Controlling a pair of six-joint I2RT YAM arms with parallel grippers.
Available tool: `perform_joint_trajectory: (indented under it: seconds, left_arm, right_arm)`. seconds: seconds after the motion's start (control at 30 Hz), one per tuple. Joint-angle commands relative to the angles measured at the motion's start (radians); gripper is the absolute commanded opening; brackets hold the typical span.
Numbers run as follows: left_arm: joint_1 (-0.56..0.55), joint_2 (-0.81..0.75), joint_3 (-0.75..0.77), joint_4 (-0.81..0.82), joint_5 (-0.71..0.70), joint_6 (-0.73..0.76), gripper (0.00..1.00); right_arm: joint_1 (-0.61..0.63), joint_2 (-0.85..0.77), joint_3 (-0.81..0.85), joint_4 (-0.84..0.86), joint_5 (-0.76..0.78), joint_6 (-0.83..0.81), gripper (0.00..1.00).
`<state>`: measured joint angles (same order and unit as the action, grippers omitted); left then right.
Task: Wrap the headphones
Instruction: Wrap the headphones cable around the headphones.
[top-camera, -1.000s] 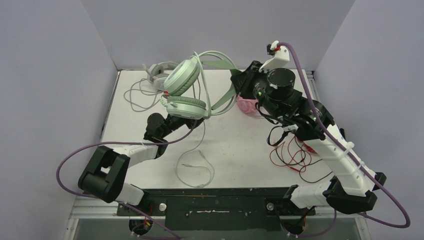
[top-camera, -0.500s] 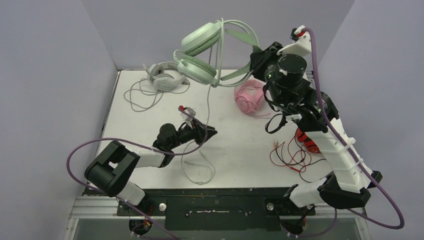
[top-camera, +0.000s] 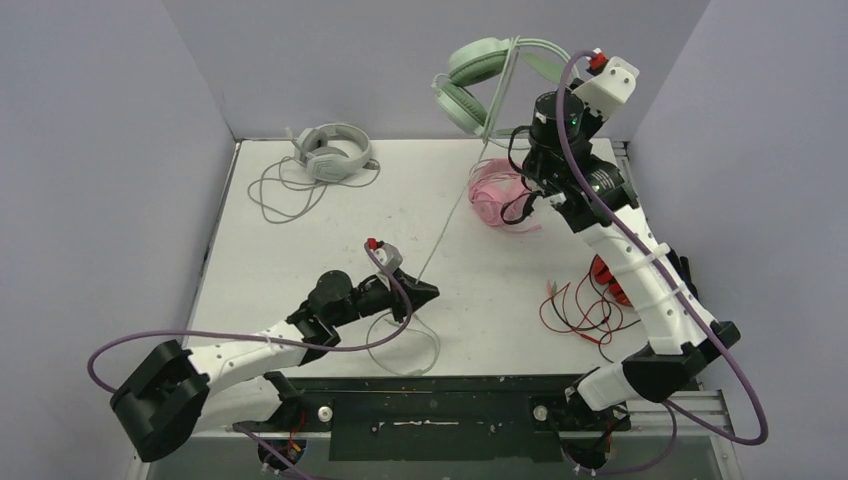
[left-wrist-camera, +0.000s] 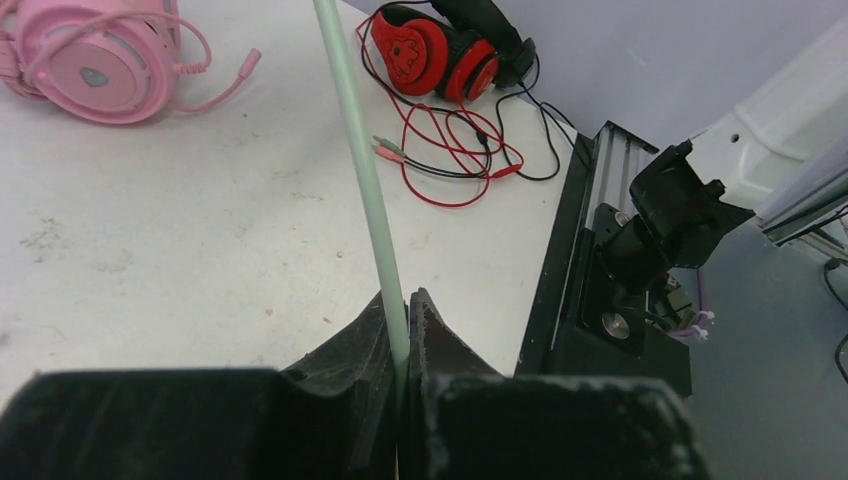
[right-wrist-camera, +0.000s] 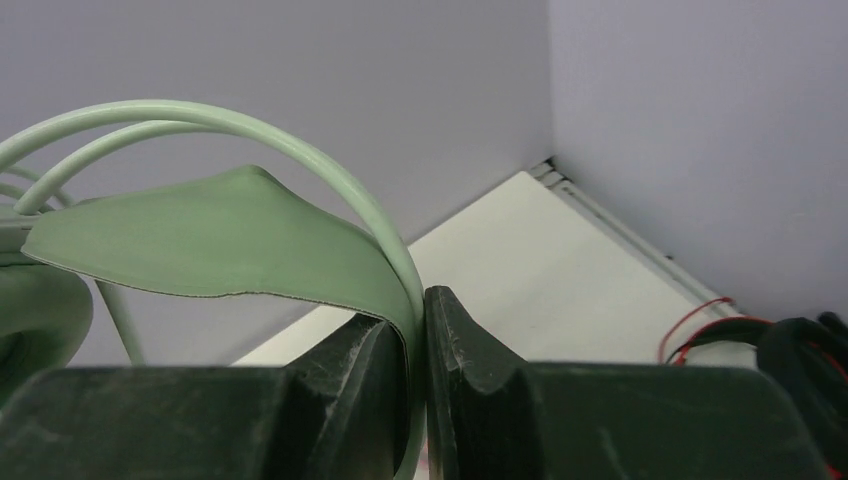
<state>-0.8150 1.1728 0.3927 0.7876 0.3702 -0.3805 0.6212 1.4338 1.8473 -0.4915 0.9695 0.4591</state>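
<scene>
The right arm (top-camera: 640, 280) has carried the green headphones (top-camera: 478, 82) toward the far right corner of the surface (top-camera: 300, 240). The left gripper (top-camera: 425, 292) has dropped toward the near edge and pinched their cable (top-camera: 447, 218). The cable runs taut from that gripper up and away to the headset. The right gripper (right-wrist-camera: 420, 325) clamps the headband (right-wrist-camera: 230, 240). Only the left wrist view shows the cable between the jaws. Only the top view shows its slack by the near edge.

Left arm low, left end effector (left-wrist-camera: 403, 305) pinched closed, right arm high (right end effector (right-wrist-camera: 420, 310) clamped)
</scene>
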Motion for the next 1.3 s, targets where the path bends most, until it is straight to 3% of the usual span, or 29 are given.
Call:
perform_joint_trajectory:
  seconds: [0.0, 0.1, 0.27, 0.43, 0.6, 0.73, 0.93, 1.13, 1.27]
  left_arm:
    - [-0.030, -0.156, 0.069, -0.319, -0.089, 0.116, 0.00]
    - [-0.040, -0.233, 0.133, -0.470, -0.111, 0.164, 0.00]
    - [-0.044, -0.276, 0.246, -0.659, -0.142, 0.295, 0.00]
    - [-0.041, -0.241, 0.413, -0.899, -0.334, 0.492, 0.00]
    - [-0.021, -0.215, 0.512, -0.941, -0.468, 0.633, 0.00]
    - [0.065, -0.184, 0.571, -0.922, -0.379, 0.651, 0.00]
    - [0.303, -0.147, 0.557, -0.785, -0.068, 0.526, 0.03]
    - [0.423, -0.097, 0.523, -0.661, 0.090, 0.405, 0.06]
    - [0.459, -0.072, 0.496, -0.581, 0.139, 0.305, 0.07]
  right_arm:
    - [-0.137, 0.053, -0.036, 0.082, 0.051, -0.012, 0.00]
    - [-0.215, 0.093, -0.076, 0.001, -0.075, 0.048, 0.00]
    - [-0.216, 0.135, -0.205, -0.045, -0.119, 0.049, 0.00]
    - [-0.160, 0.078, -0.423, 0.010, -0.222, -0.073, 0.00]
    - [-0.069, 0.059, -0.513, -0.084, -0.299, -0.179, 0.00]
    - [0.037, 0.037, -0.561, -0.170, -0.364, -0.256, 0.00]
    - [0.163, -0.083, -0.618, -0.236, -0.437, -0.269, 0.00]
    - [0.195, -0.220, -0.626, -0.259, -0.761, -0.304, 0.00]
    - [0.207, -0.318, -0.600, -0.258, -0.859, -0.276, 0.00]
